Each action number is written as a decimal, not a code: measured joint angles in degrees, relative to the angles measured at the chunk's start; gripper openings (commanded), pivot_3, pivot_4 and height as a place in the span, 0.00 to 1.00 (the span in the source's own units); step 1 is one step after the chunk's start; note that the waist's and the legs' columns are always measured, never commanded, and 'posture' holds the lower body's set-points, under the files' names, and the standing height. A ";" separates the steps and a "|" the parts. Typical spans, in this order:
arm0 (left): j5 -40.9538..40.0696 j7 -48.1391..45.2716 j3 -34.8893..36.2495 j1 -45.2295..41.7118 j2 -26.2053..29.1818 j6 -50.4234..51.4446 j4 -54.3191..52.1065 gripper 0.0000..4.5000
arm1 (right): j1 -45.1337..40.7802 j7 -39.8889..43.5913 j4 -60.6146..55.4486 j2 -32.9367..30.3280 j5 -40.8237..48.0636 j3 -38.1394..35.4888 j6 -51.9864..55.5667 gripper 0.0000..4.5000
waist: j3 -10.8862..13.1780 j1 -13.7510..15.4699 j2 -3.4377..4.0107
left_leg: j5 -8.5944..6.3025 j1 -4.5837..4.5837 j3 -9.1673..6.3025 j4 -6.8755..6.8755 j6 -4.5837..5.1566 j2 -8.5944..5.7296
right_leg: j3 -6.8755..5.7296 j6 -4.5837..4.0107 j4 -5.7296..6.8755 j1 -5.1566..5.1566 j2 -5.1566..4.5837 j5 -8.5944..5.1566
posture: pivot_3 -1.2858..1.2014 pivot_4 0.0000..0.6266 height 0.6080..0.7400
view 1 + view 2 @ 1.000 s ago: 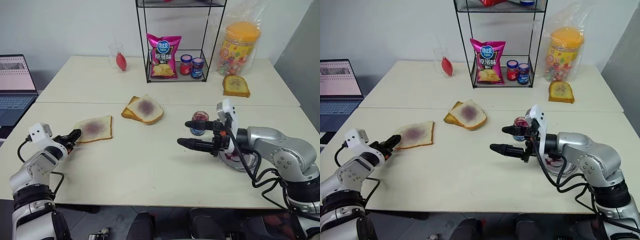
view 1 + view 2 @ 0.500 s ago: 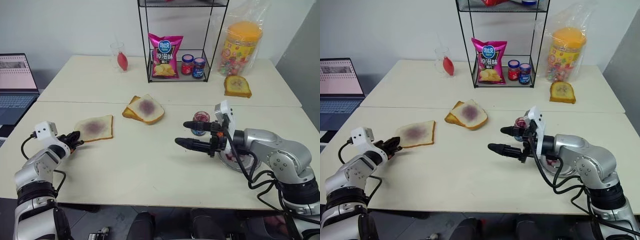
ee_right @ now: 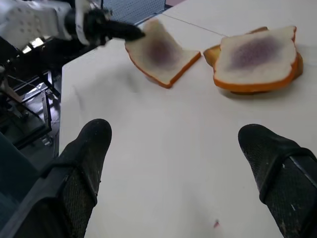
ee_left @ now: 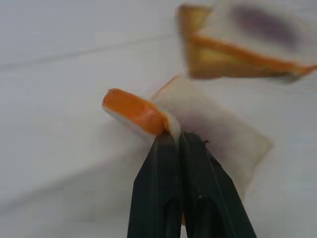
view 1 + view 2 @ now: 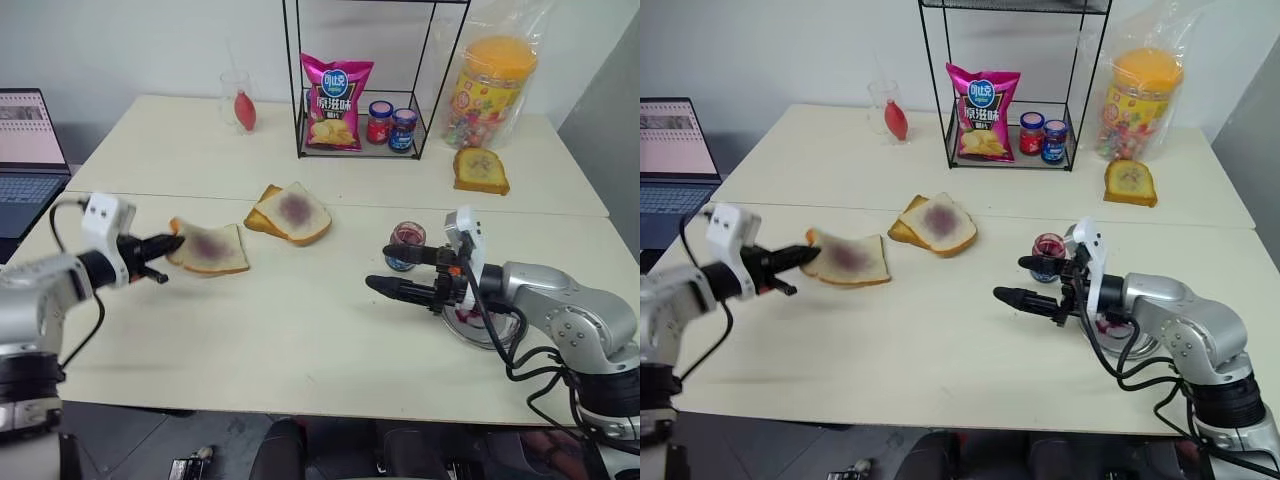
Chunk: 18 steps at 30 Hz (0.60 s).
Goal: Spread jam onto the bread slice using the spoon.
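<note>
The left gripper [image 5: 172, 243] pinches the square white bread slice with a purple jam smear [image 5: 212, 248] by its crust, above the cream table's [image 5: 300, 330] left edge. Best carried level and set down gently. The right gripper [image 5: 398, 270] hangs wide and empty beside the small clear jam jar [image 5: 403, 243].

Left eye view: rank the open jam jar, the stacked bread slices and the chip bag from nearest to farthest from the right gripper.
1. Open jam jar, just beyond the right gripper.
2. Stacked bread slices, mid-table toward the robot's left.
3. Chip bag, in the wire rack at the back.
</note>
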 measured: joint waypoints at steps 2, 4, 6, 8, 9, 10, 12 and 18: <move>-2.90 -4.10 -1.36 -2.39 1.34 2.74 -5.17 0.00 | 0.28 0.61 -0.60 -1.16 1.03 -0.98 0.83 1.00 | 0.01 -0.16 0.02 | 0.00 0.02 0.05 -0.02 0.00 0.00 | 0.03 0.04 0.06 -0.02 0.02 -0.02 | 0.52 0.24 1.00; -4.80 -7.72 -3.72 -3.40 2.15 4.64 -8.83 0.00 | 0.91 0.80 -1.06 -2.26 1.94 -2.01 1.56 1.00 | 0.02 -0.36 0.04 | 0.00 0.03 0.04 -0.05 0.00 0.03 | 0.03 0.07 0.08 -0.05 0.08 -0.05 | 0.52 0.24 1.00; -5.33 -10.29 -6.51 -4.19 2.28 5.82 -10.04 0.00 | 1.59 0.80 -1.51 -2.97 2.78 -2.99 2.30 1.00 | 0.03 -0.93 0.05 | 0.00 0.05 0.02 -0.05 0.01 0.09 | 0.03 0.05 0.14 -0.08 0.17 -0.07 | 0.52 0.24 1.00; -5.35 -11.65 -8.80 -5.64 2.29 6.71 -9.96 0.00 | 2.05 0.64 -2.23 -3.41 3.17 -3.58 2.49 1.00 | 0.04 -1.35 0.03 | 0.00 0.04 -0.07 -0.03 0.01 0.12 | -0.01 0.00 0.18 -0.08 0.23 -0.11 | 0.52 0.24 1.00; -5.31 -12.27 -9.71 -6.98 2.27 6.79 -9.64 0.00 | 2.23 0.35 -2.56 -3.41 3.29 -4.09 2.67 1.00 | 0.05 -1.39 0.02 | 0.00 0.04 -0.11 -0.01 0.02 0.12 | -0.03 0.00 0.18 -0.09 0.24 -0.11 | 0.52 0.24 1.00; -5.33 -12.78 -9.98 -8.03 2.27 6.79 -9.58 0.00 | 2.56 -0.02 -3.03 -3.42 3.58 -4.66 2.89 1.00 | 0.05 -1.43 0.02 | 0.01 0.05 -0.11 -0.01 0.02 0.12 | -0.02 0.00 0.19 -0.08 0.25 -0.11 | 0.52 0.24 1.00; -5.50 -14.33 -10.66 -9.41 2.28 6.79 -9.78 0.00 | 3.86 -0.68 -3.90 -3.82 4.59 -5.81 3.62 1.00 | 0.05 -1.45 0.02 | 0.00 0.06 -0.08 0.00 0.02 0.08 | 0.01 0.00 0.19 -0.05 0.23 -0.11 | 0.52 0.24 1.00; -4.24 -19.99 -19.60 -10.81 -2.34 5.53 -10.64 0.00 | 6.82 -1.53 -6.45 -6.35 7.97 -8.91 6.24 1.00 | 0.05 -0.98 0.03 | 0.01 0.04 -0.03 0.06 0.02 0.04 | 0.03 0.00 0.17 -0.02 0.19 -0.11 | 0.52 0.24 1.00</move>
